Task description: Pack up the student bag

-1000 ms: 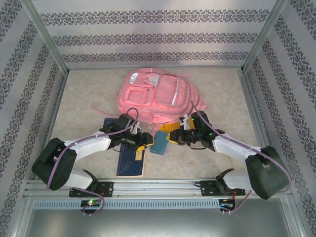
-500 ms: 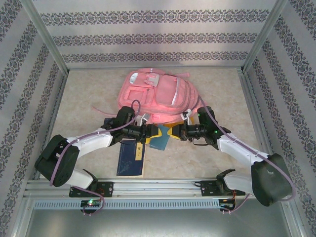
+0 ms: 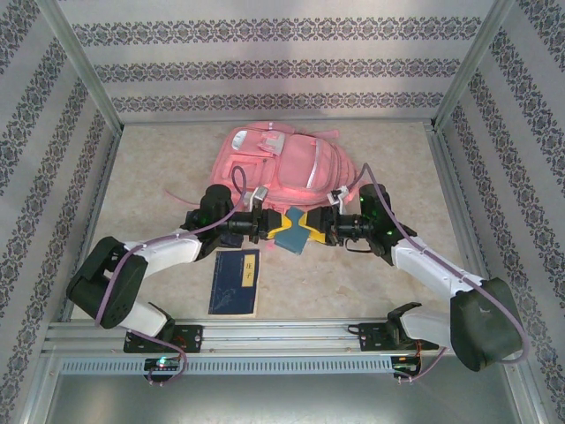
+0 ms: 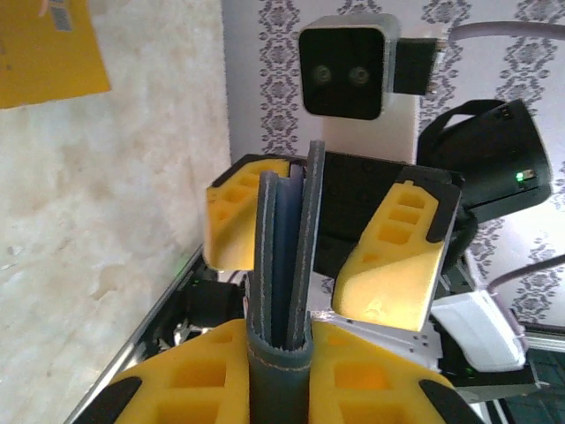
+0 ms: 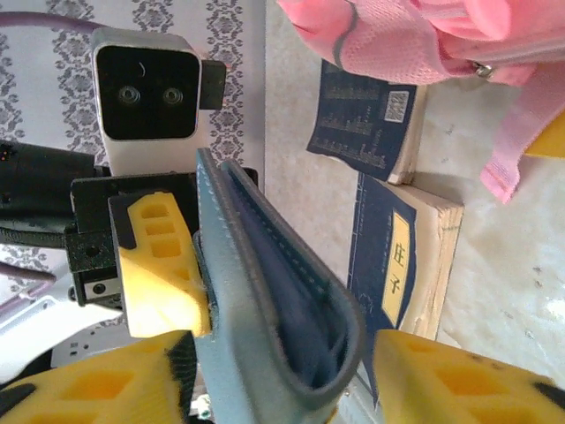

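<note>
Backpack (image 3: 281, 168) lies flat on the counter (image 3: 397, 177), far-middle, straps trailing off its left and near sides. Its near edge sits just behind both claws. The claws meet tip to tip mid-counter with a blue-grey folded case (image 4: 284, 265) held up between them, off the surface. Left claw (image 3: 277, 231) is clamped on one end of the case, both yellow fingers pressed against its sides in the left wrist view. Right claw (image 3: 313, 226) is parted around the other end: one finger sits against the case and the other stands clear with a visible gap, so it has no grip. The case is edge-up, with the open seam facing the left wrist camera and stitched trim visible. A dark blue book with a yellow label (image 3: 235, 281) lies flat on the counter nearer the bases, below the left claw. The right wrist view shows a second dark blue book (image 5: 360, 124) just beside it, close under a pink bag strap. A flat yellow item (image 4: 48, 44) lies on the counter near the left claw; can't tell what it is.
</note>
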`<state>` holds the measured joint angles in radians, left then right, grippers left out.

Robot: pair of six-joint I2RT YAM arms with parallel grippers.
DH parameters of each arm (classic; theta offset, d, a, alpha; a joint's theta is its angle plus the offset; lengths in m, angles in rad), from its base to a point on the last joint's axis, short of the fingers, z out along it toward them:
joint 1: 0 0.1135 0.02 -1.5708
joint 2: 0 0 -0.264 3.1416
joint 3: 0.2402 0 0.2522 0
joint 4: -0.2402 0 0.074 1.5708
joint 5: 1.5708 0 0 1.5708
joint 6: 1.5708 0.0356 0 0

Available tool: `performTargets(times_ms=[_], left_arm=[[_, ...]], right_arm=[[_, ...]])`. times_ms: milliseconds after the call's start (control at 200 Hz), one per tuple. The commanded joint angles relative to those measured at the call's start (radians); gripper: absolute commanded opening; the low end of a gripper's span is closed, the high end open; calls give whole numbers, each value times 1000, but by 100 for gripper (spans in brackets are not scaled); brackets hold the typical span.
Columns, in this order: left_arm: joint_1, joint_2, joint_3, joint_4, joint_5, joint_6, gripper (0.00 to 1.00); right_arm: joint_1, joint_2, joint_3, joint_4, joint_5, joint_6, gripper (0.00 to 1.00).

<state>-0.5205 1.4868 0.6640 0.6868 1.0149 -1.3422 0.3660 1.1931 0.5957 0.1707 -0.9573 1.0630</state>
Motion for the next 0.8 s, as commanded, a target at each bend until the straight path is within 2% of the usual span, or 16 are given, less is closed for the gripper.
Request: performTargets(times_ms=[0,180,425,605,689,799], left_arm=[[21,12,-6,203,12,-71,10],[26,41,0,259,8,-103,10],[28,98,13,363,1,-164,10],[28,125,28,377,5,-175,11],[30,128,39,361,9,-167,18],[49,112,58,260,14,-118,38]], right_arm=[[-7,16,13,135,-38,84,59],[-6,22,-5,285,-51,184,50],[2,44,-8,409,-77,259,44],[0,39,-20,451,-72,278,29],[-15,35,-25,435,-67,275,18],[-51,15,-27,321,-42,220,8]])
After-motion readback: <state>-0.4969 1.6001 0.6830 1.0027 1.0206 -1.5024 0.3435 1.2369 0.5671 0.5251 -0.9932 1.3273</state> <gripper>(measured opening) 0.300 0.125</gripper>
